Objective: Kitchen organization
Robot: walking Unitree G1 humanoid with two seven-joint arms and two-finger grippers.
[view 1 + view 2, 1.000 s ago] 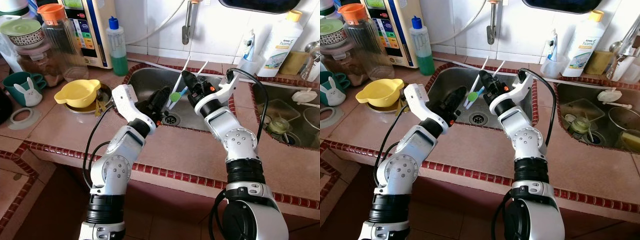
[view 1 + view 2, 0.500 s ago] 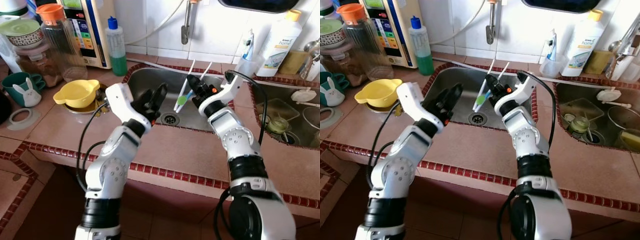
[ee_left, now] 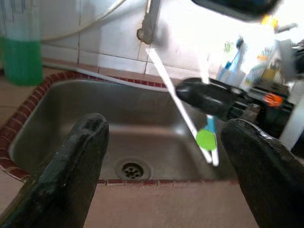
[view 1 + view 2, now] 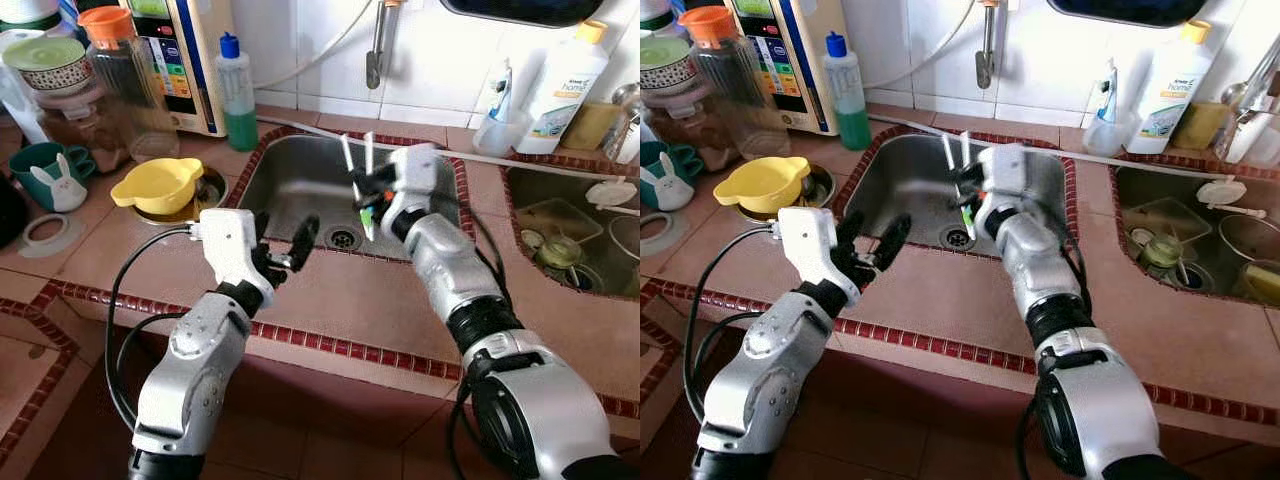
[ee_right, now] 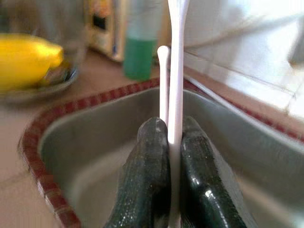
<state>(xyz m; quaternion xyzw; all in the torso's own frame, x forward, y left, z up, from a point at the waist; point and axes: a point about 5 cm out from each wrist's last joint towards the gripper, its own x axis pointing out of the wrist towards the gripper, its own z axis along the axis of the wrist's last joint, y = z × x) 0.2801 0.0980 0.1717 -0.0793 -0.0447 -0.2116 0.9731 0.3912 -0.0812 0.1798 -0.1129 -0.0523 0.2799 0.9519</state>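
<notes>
Two white-handled utensils (image 4: 358,165), with a green disc (image 4: 366,216) and a blue piece partway along them, stand nearly upright over the steel sink (image 4: 295,180). My right gripper (image 4: 365,192) is shut on their handles (image 5: 173,71), above the drain (image 4: 342,238). My left gripper (image 4: 282,244) is open and holds nothing; it hovers over the counter at the sink's front edge. In the left wrist view its fingers (image 3: 78,166) stand wide apart, facing the utensils (image 3: 187,126) and the sink basin (image 3: 71,118).
A yellow bowl (image 4: 155,185), a green soap bottle (image 4: 237,95), an orange-lidded jar (image 4: 120,80) and a bunny mug (image 4: 45,175) stand at the left. The faucet (image 4: 375,45) hangs behind the sink. A white detergent bottle (image 4: 565,85) and a second sink (image 4: 570,230) with dishes are at the right.
My right gripper has turned, so the utensils went from slanted to nearly upright. My left gripper has drawn back out of the sink to its front edge.
</notes>
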